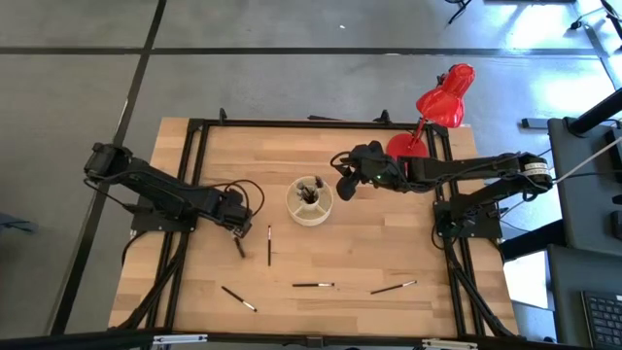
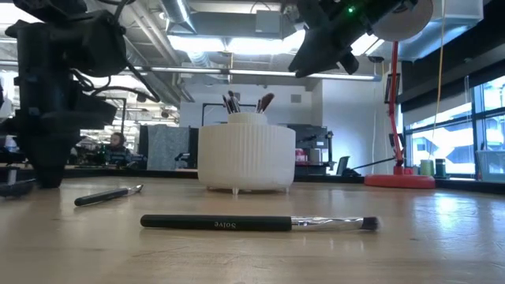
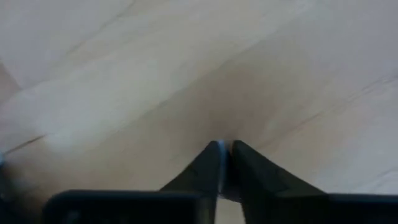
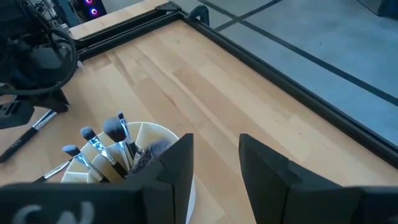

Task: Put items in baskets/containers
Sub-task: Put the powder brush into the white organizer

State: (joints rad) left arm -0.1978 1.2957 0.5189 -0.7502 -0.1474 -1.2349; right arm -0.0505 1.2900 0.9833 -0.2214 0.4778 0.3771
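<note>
1. High view: the cream container [image 1: 310, 200] stands near the middle of the tabletop [image 1: 389, 253], toward the far edge, with several brushes already upright in it [image 1: 311, 192].
2. Five brushes lie loose on the wood: one at the left gripper [image 1: 239, 247], one just beside it [image 1: 269, 245], and three in a row along the near edge, left [image 1: 238, 298], middle [image 1: 313, 285] and right [image 1: 393, 288].
3. The left gripper [image 1: 236, 233] is down at the tabletop on the container's left side. Left wrist view: its fingers [image 3: 205, 171] stand almost together, with a thin silvery sliver between the tips; whether that is a brush ferrule in a firm pinch cannot be told.
4. The right gripper [image 1: 346, 185] hangs above the tabletop just beside the container's right side. Right wrist view: its fingers [image 4: 177, 165] stand moderately apart with nothing between them.
5. Step in hand, as judged: picking a loose brush off the wood with the left gripper. The next move calls for a secure pinch, a lift, a carry to the container and a release over a free compartment.
6. Obstacles: the red desk lamp [image 1: 442, 102] stands at the far right corner, clear of the route; the right arm beside the container crowds the space over it, and the upright brushes could be knocked.
</note>
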